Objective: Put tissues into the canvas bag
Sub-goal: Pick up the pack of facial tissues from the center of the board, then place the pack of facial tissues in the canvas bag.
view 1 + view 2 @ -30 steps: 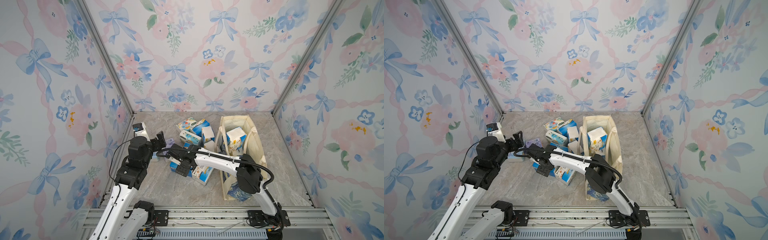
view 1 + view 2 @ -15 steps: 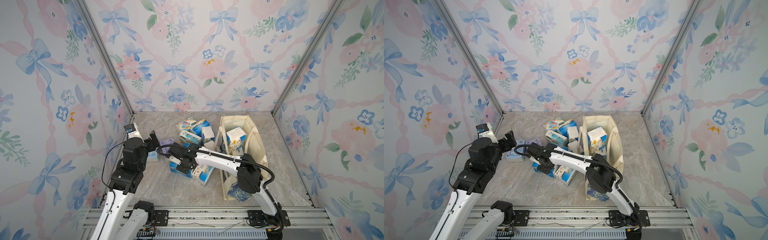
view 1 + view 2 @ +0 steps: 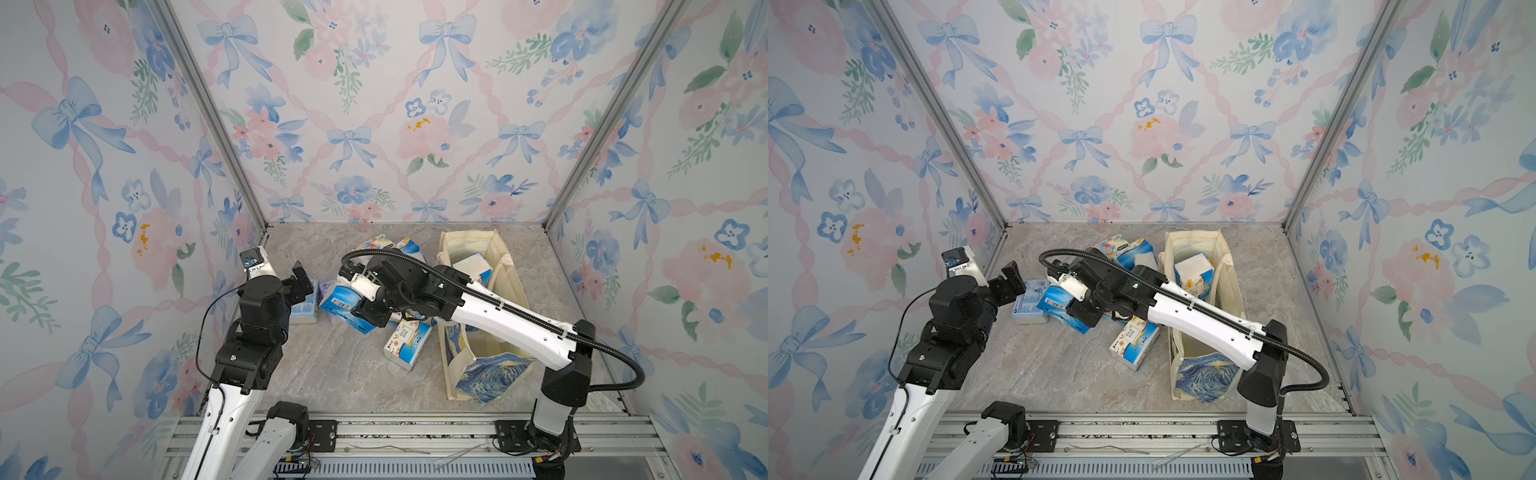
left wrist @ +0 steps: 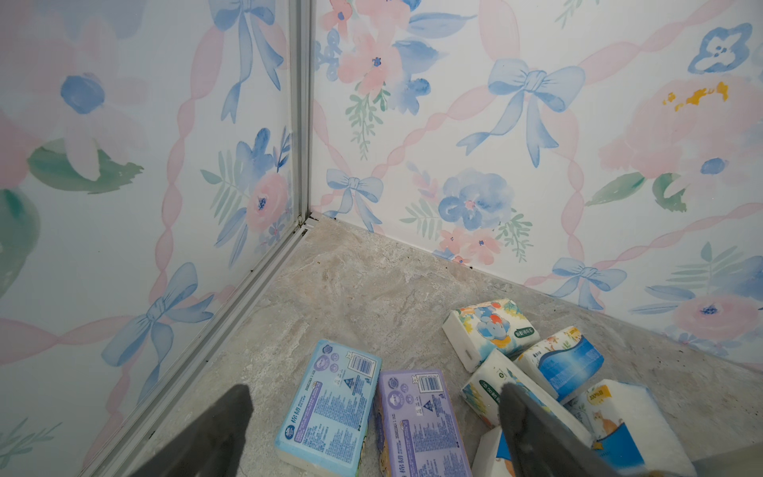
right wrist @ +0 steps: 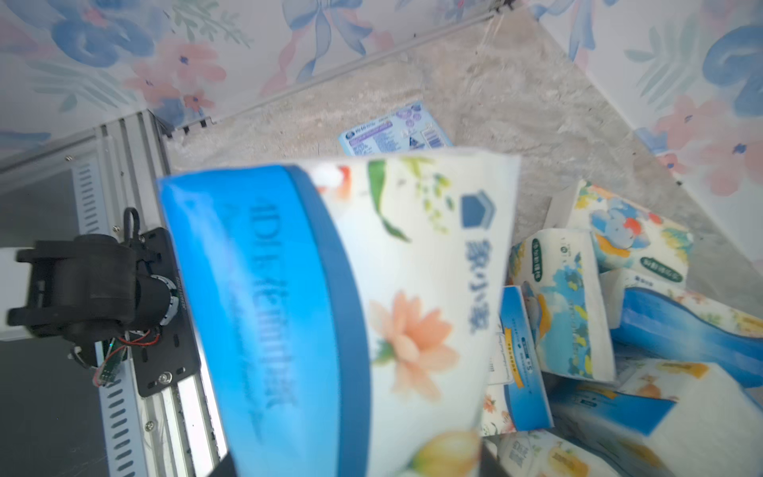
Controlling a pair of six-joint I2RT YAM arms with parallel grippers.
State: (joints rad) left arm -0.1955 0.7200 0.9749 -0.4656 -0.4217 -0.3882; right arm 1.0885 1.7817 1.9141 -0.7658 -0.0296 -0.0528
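Note:
My right gripper (image 3: 365,309) (image 5: 359,462) is shut on a blue-and-white tissue pack (image 3: 344,307) (image 3: 1059,305) (image 5: 351,309), tilted and lifted high over the pile. More tissues lie beside it, among them one (image 3: 409,343) next to the canvas bag (image 3: 505,266) (image 3: 1227,266). The bag stands open at the right with a pack (image 3: 471,268) inside. My left gripper (image 3: 301,291) (image 4: 373,396) is open, hovering over a light blue pack (image 4: 330,404) and a lavender pack (image 4: 417,425) near the left wall.
Flowered walls close in the marble floor (image 3: 332,374) on three sides. A metal rail (image 3: 374,428) with both arm bases runs along the front. My right arm stretches across the bag's middle.
My right gripper has closed on the blue-and-white pack and raised it high. My left arm has drawn back toward the left wall, still open.

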